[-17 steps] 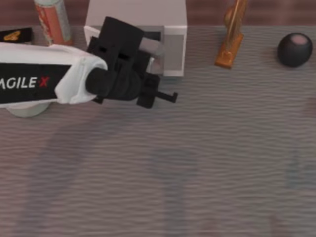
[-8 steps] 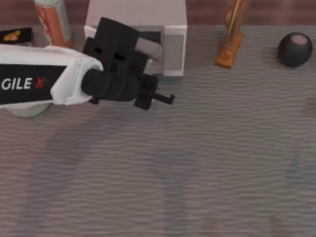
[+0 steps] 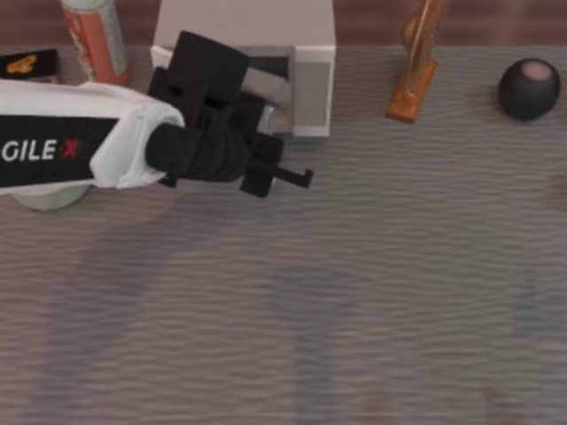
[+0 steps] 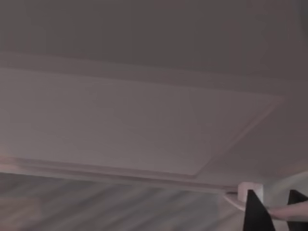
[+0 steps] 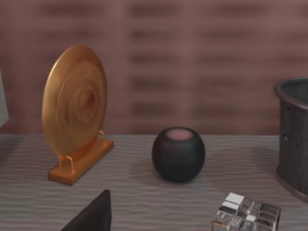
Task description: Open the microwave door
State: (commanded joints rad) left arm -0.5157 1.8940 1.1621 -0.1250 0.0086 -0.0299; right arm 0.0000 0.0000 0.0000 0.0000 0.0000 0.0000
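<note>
The light grey-white microwave [image 3: 244, 22] stands at the table's back, left of centre. The microwave door [image 3: 264, 86] is ajar, its free edge swung out from the grey control panel [image 3: 312, 88], with a dark gap behind it. My left gripper [image 3: 275, 122] is at that free edge. In the left wrist view the door [image 4: 120, 120] fills the picture, and my left gripper [image 4: 272, 207] is shut on the pale handle bar [image 4: 286, 211], with a black fingertip [image 4: 253, 214] on each side. Only a black corner of my right gripper [image 5: 94, 219] shows; that arm is outside the top view.
An orange can [image 3: 93, 35], a black box [image 3: 27, 62] and a pale round object [image 3: 49, 195] lie by my left arm. Right of the microwave are a gold disc on a stand [image 3: 415, 71] and a black ball [image 3: 528, 88]. A dark bucket [image 5: 293, 134] and a glass cube [image 5: 248, 211] are near my right gripper.
Since a second ago my left arm has drawn slightly to the left and the door's free edge has come out with it. Over the last half second nothing visibly moved.
</note>
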